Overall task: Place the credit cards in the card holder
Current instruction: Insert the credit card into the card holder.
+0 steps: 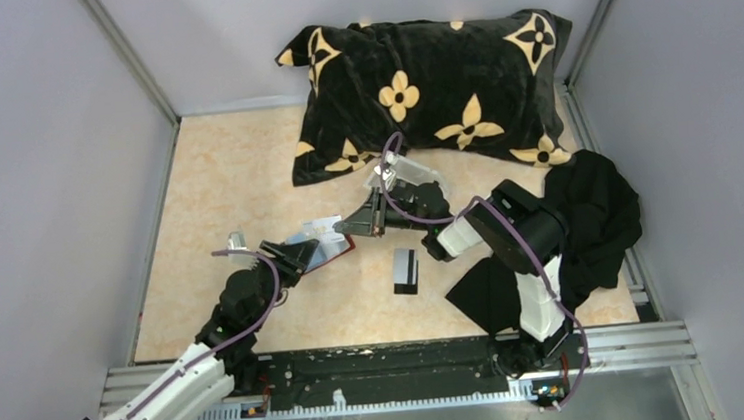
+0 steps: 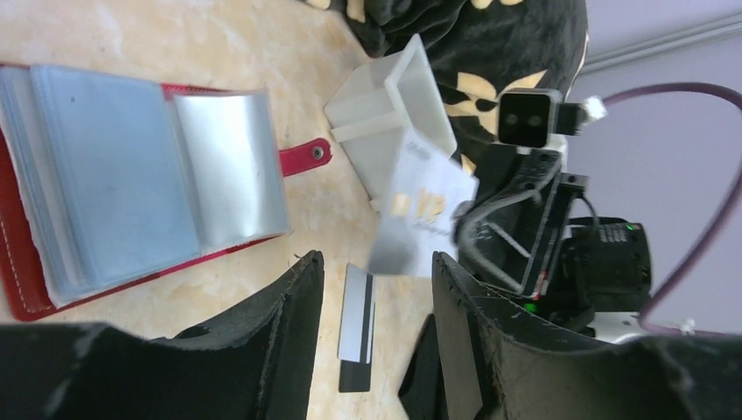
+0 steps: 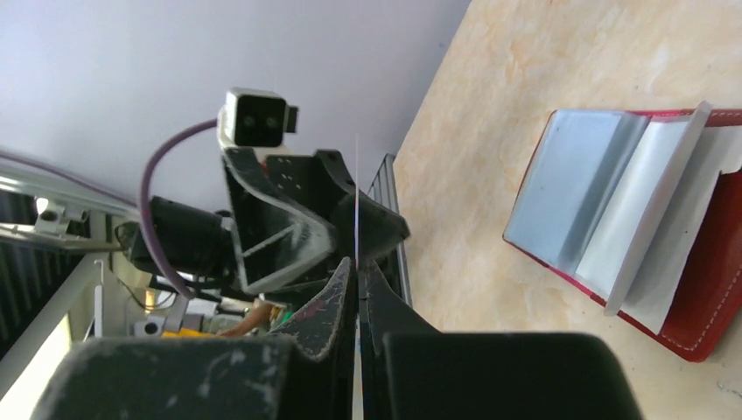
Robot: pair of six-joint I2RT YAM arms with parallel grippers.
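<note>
The red card holder (image 1: 339, 249) lies open on the table, its greyish clear pockets (image 2: 131, 192) facing up; it also shows in the right wrist view (image 3: 630, 219). My right gripper (image 1: 346, 229) is shut on a pale credit card (image 2: 422, 210), seen edge-on between its tips (image 3: 357, 267), and holds it in the air over the holder. A black credit card with a white band (image 1: 405, 271) lies flat on the table (image 2: 357, 328). My left gripper (image 1: 291, 256) is open and empty (image 2: 376, 289), at the holder's left edge.
A small white tray (image 1: 411, 173) sits by a black pillow with yellow flowers (image 1: 428, 85) at the back; the tray also shows in the left wrist view (image 2: 389, 114). A black cloth (image 1: 590, 223) lies at the right by the right arm. Grey walls close in both sides.
</note>
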